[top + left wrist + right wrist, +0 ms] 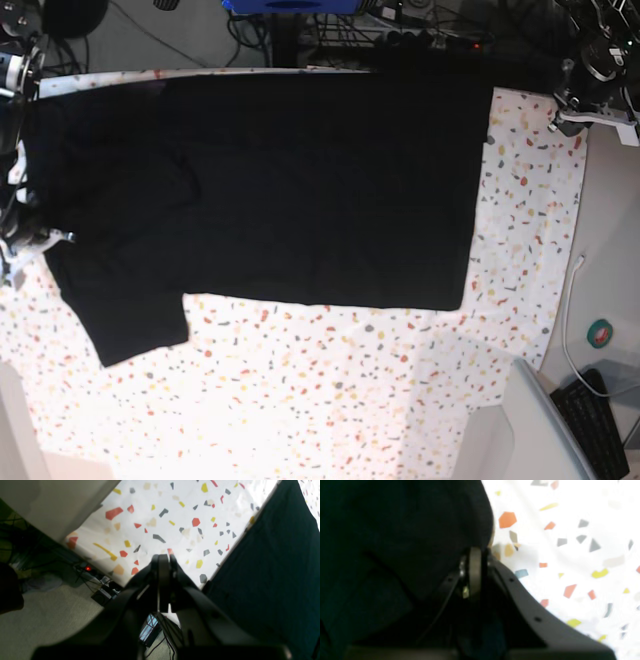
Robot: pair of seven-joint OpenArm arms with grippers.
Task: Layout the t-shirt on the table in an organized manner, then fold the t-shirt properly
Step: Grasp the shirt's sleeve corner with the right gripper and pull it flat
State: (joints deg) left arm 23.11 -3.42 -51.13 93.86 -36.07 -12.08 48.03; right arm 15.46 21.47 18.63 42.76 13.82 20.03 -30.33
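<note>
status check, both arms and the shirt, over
Left end effector shut, empty, over bare table. Right end effector closing at the t-shirt edge, grip unconfirmed. T-shirt spread flat, unfolded. Nothing in the way.

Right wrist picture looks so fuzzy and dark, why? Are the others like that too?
Right wrist view: the black t-shirt sits too close, so it blurs, and the table washes out white. Left wrist view: sharper table flecks, blurry tool. Base view: clear, though the shirt shows almost no detail.
</note>
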